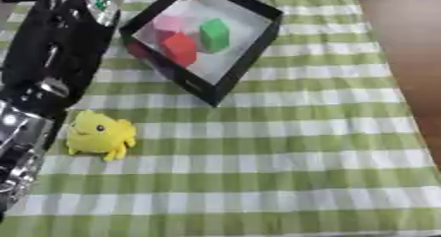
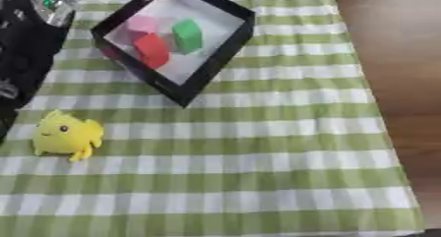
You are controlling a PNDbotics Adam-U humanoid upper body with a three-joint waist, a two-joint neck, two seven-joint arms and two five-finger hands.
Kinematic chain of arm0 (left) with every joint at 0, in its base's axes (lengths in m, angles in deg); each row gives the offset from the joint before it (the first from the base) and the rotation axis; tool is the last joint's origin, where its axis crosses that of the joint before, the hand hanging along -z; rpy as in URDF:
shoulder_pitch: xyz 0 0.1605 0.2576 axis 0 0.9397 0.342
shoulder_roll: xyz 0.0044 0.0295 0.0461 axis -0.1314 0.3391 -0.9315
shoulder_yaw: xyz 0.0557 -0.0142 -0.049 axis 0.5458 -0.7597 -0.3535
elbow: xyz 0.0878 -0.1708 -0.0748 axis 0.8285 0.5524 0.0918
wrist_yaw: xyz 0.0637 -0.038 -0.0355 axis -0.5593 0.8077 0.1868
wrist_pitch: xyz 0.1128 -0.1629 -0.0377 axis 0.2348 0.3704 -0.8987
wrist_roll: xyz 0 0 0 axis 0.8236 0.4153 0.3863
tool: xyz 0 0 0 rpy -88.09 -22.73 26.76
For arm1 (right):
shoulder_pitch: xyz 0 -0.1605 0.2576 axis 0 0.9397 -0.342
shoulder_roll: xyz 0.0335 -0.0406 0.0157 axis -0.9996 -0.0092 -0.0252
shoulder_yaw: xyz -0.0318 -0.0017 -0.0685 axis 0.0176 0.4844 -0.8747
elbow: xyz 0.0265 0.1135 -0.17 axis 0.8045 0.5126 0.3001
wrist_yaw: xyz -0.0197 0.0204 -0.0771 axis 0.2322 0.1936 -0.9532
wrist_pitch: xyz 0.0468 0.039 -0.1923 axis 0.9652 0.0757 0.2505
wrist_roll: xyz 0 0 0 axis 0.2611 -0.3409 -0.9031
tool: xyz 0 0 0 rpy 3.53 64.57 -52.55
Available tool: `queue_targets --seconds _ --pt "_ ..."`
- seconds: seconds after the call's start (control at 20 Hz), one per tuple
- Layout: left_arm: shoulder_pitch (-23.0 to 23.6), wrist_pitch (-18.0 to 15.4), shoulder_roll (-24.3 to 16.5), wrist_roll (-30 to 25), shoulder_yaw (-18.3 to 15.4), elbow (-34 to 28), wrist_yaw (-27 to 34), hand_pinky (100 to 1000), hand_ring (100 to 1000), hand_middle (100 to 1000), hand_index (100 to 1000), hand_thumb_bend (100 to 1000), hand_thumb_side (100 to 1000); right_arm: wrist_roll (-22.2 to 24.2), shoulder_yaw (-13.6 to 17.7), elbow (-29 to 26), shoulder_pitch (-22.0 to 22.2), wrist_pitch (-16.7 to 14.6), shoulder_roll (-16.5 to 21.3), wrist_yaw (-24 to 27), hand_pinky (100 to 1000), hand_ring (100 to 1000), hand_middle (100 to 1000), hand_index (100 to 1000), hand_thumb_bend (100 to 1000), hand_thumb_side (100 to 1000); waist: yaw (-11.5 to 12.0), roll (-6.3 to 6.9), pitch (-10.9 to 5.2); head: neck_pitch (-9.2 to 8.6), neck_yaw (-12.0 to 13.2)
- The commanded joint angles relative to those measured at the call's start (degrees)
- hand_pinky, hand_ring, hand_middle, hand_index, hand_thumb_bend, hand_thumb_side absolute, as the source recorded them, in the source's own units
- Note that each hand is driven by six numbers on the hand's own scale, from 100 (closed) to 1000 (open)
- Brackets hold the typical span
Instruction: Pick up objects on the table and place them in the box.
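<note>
While three blocks already sit in the box, one toy is still out on the cloth. Far left: the robot's left arm, black with silver joints, reaches up from the lower left of the left eye view, its hand at the box's far side; its lower end near the bottom-left corner is silver and blurred, and I cannot tell how any fingers stand. No right hand shows in either view.

Just right of that arm: yellow plush frog, sitting upright on the green-and-white checked tablecloth, face toward the arm, near the arm's silver part but whether touching cannot be told. Nothing holds it.

Up and to the right: black box with a white floor, turned diamond-wise. Inside it, left to right: pink block, red block, green block, close together, red in front.

Right of the cloth: bare brown table, nothing on it.

Progress, as a judgement: mostly done, three items placed and one left. Remaining: grasp the frog, carry it up-right over the near wall of the box, release. The left arm is the closer one. The frog is soft and should squash under a grasp.
</note>
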Motion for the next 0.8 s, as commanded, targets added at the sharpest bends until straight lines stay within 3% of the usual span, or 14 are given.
queue_targets --seconds 0.05,0.35,0.55,0.7,0.75,0.8 --pt "-0.9 0.5 1.2 3.1 -1.2 1.9 -2.9 733 679 661 528 127 100 0.4 0.1 -0.7 -1.4 0.3 0.0 0.4 915 685 678 795 100 229 -0.4 0.26 0.02 -0.21 1.0" --pt "0.0 1.1 2.6 8.5 -0.9 9.6 -8.3 740 697 680 549 159 100 0.7 -0.1 -0.6 -1.4 0.5 -0.4 0.3 915 684 677 794 100 234 -0.8 0.22 0.08 -0.16 1.1" --pt "0.4 2.0 3.0 12.5 -2.1 13.2 -12.3 749 705 690 583 256 100 0.8 -0.1 -0.5 -1.2 0.6 -0.3 0.2 915 683 677 794 100 235 -0.6 0.13 0.12 -0.16 0.9" --pt "0.6 2.0 3.5 15.6 -3.0 15.0 -15.4 756 717 703 645 327 148 0.8 -0.1 -0.5 -1.0 0.5 -0.2 0.2 915 683 676 794 100 234 -0.4 0.1 0.14 -0.16 0.6" --pt "0.7 1.8 3.6 16.4 -3.2 15.6 -16.4 770 741 727 714 488 227 0.8 0.0 -0.5 -1.0 0.5 -0.1 0.2 915 683 676 794 100 231 -0.4 0.1 0.14 -0.16 0.5" --pt "0.7 1.6 3.6 17.0 -3.5 16.0 -17.5 782 758 749 772 587 269 0.8 0.0 -0.5 -0.9 0.5 0.0 0.2 915 683 676 794 100 231 -0.3 0.08 0.13 -0.16 0.4"
